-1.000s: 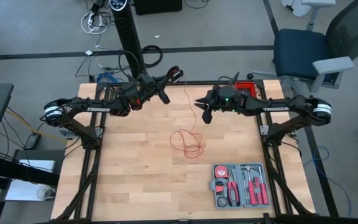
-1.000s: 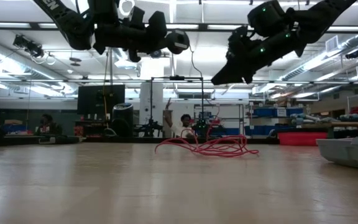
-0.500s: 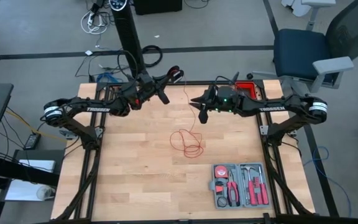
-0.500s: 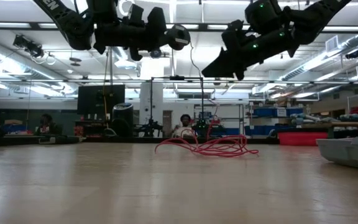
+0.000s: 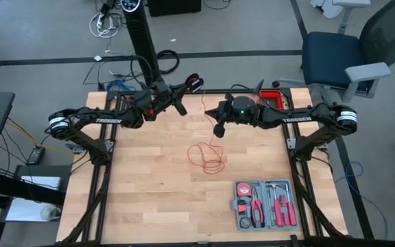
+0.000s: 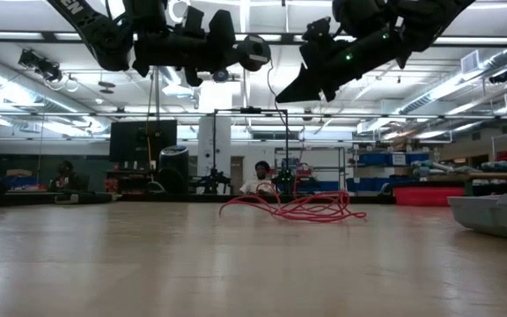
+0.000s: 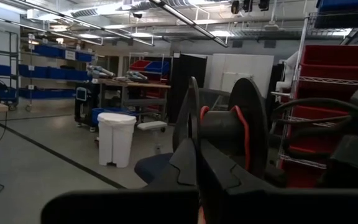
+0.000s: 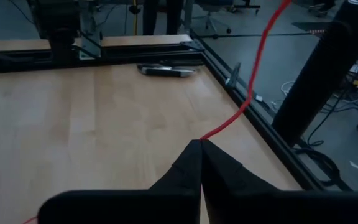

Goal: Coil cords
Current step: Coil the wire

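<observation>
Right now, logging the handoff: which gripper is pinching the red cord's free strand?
The right gripper, shut on the red cord above the table; the left gripper holds a spool instead.

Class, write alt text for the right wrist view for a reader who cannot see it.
The right pincer is shut on a thin red cord, which runs in a slack curve away from its dark tips, up past the wooden table's black-framed edge. A dark tool lies farther along the tabletop.

The table [image 5: 142, 178] under both grippers is pale wood with a smooth, satin finish and visible plank seams, edged by a matt black metal frame [image 8: 241, 93]. The red cord [image 8: 253, 81] pinched at the right gripper [image 8: 201, 144] looks like thin, smooth, slightly glossy plastic-coated line. The gripper's fingers [image 8: 185, 165] look like matt black plastic, as does the black spool [image 7: 229, 124] ahead of the left gripper [image 7: 197, 162].
</observation>
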Controlling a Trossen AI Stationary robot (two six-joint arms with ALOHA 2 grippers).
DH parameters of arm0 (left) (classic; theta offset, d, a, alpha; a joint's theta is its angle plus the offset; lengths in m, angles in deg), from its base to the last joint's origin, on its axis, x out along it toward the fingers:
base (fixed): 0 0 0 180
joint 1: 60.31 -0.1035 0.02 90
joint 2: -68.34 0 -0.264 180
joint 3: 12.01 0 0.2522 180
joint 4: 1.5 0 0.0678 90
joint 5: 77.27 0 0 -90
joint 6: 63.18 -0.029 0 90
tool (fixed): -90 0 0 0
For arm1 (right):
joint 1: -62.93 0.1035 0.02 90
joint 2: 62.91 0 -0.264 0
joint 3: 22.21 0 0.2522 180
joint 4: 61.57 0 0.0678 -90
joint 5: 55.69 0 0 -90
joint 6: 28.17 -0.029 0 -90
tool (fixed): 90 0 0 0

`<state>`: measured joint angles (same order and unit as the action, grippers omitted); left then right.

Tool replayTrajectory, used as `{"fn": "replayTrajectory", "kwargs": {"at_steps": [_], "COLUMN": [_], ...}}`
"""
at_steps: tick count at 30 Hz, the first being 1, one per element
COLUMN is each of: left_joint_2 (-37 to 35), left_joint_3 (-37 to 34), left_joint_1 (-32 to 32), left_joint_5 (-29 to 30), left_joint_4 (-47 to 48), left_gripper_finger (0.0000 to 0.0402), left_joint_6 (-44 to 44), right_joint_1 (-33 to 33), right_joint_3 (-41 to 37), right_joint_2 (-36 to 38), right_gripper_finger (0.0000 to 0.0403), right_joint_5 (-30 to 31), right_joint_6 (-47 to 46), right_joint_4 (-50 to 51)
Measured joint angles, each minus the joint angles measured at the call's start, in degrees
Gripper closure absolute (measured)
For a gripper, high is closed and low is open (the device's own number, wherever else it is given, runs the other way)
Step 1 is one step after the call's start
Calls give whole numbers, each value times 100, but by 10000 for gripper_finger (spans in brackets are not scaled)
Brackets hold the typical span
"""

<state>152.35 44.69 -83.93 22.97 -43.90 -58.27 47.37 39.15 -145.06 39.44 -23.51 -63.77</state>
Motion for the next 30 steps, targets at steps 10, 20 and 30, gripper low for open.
{"fn": "replayTrajectory", "kwargs": {"at_steps": [10, 20, 30], "left_joint_2": [0, 0, 0], "left_joint_3": [1, 0, 0], "left_joint_1": [-4, -2, -2], "left_joint_5": [61, -153, -238], "left_joint_4": [-68, -142, -128], "left_gripper_finger": [401, 401, 401], "left_joint_6": [278, 906, 879], "right_joint_1": [158, 353, 650], "right_joint_3": [129, 885, 1115], "right_joint_2": [-133, -532, -128], "right_gripper_finger": [402, 402, 350], "right_joint_5": [175, 471, 675], "right_joint_6": [32, 655, 352], "right_joint_4": [-160, 696, 2103]}}
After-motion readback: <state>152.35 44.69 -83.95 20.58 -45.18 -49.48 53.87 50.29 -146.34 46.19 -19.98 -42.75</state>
